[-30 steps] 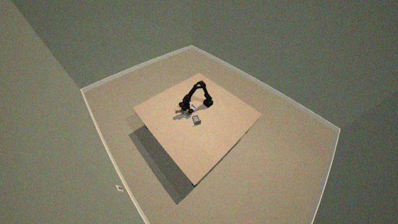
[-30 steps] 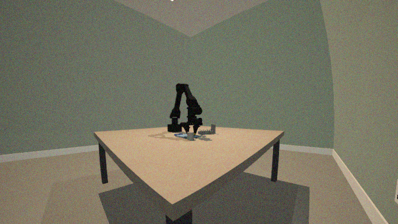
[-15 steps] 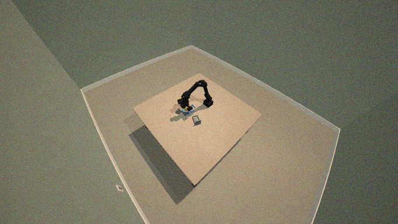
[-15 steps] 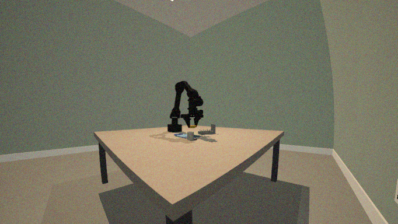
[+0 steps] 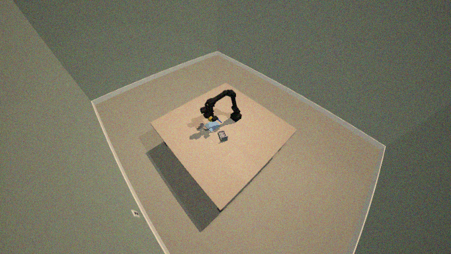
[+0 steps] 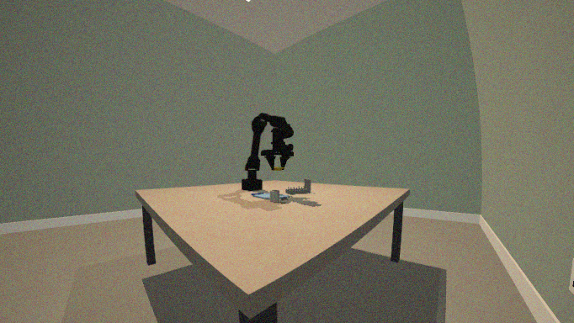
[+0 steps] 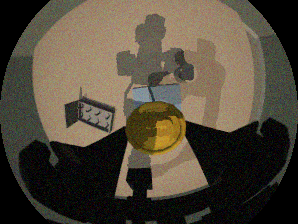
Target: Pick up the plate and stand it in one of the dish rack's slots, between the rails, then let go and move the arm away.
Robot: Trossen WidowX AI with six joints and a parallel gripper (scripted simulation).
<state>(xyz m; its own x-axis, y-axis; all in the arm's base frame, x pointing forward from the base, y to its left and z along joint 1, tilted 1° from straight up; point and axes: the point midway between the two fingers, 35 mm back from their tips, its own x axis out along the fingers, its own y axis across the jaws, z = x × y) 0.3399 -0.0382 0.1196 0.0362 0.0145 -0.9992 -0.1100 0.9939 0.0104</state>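
Observation:
The yellow plate (image 5: pixel 210 118) (image 6: pixel 278 169) (image 7: pixel 162 131) is held in the air, lying roughly flat, well above the table. My gripper (image 6: pixel 277 167) (image 7: pixel 156 127) is shut on it, with a black finger at each side of the plate in the wrist view. The grey dish rack (image 5: pixel 222 136) (image 6: pixel 298 190) (image 7: pixel 95 118) stands on the table, left of the plate in the wrist view and right of it in the exterior view. It has rows of short pegs and a tall panel at one end. The pegs look small in all views.
A light blue flat sheet (image 5: pixel 212 126) (image 6: pixel 263 195) (image 7: pixel 172 93) lies on the table below the plate. A small grey cylinder (image 6: pixel 274 196) stands by it. A small blue stick (image 5: pixel 219 120) lies near the sheet. The arm's shadows fall across this area.

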